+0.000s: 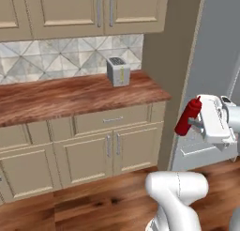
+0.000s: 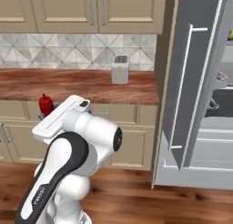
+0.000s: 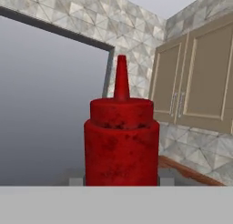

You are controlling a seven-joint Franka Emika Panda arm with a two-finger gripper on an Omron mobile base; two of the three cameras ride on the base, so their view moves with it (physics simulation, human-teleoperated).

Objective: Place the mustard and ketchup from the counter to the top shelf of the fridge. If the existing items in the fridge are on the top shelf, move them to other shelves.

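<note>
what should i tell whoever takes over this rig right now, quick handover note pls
Tool: shut on the ketchup, carried in the air in front of the cabinets, off the counter.
Ketchup: tilted in the left base view, nozzle up toward the fridge side; the hand view shows it close up between the fingers.
Fridge: its door is open, with part of the interior showing past its right edge.
Toaster: on the counter by the wall end.
Done: ketchup picked up.
Left: set the ketchup on the top shelf. The mustard is already on the top shelf.
</note>
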